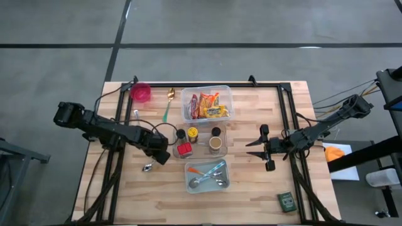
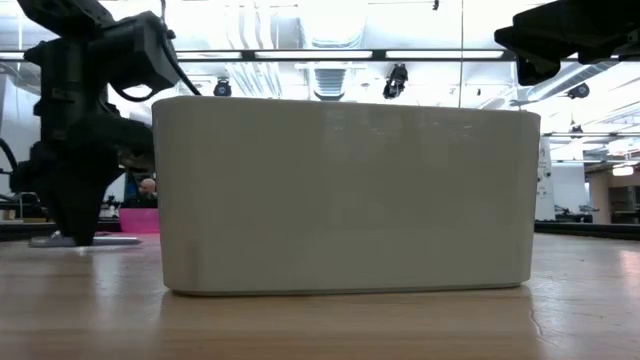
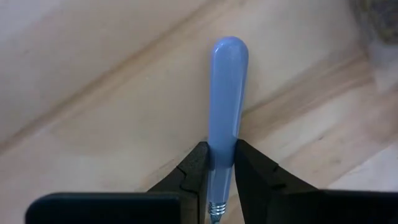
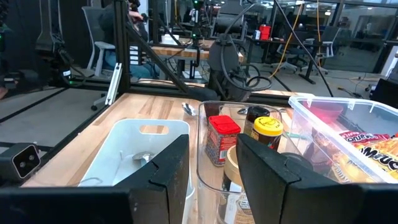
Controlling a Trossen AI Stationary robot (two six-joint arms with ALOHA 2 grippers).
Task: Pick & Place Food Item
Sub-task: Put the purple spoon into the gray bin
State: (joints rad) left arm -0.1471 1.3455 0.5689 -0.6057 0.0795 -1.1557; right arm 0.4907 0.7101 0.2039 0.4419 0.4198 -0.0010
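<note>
We see one wooden worktop point(image 1: 251, 188) carrying two dark arms, one from each side. On it we count two large tubs: the food tub point(image 1: 206, 103) at the far middle, full of bright snack packets point(image 1: 215, 111), and a smaller utensil bin point(image 1: 206, 176) nearer the front holding several spoons. Between them stands a clear tray point(image 1: 202, 142) with five small containers: a red tin point(image 1: 184, 149), a yellow-lidded jar point(image 1: 193, 132), two dark jars and a brown-topped cup point(image 1: 215, 143). We also count one pink bowl point(image 1: 141, 93) at the far left corner, one green-handled spoon point(image 1: 167, 110) beside it, and one small dark box point(image 1: 287, 201) near the front right. The left gripper point(image 1: 157, 157) is down at the worktop left of the tray; its jaws are closed onto the blue-handled spoon point(image 3: 227, 99), pinching the handle near its metal neck, a detail only the left wrist view gives, while the high view shows the spoon's bowl on the wood. The right gripper point(image 1: 259, 150) hovers right of the tray, jaws partly open around nothing; its wrist view shows the room beyond. The low view shows mainly the bin's pale wall point(image 2: 345, 195) and the left arm's tip touching down.
</note>
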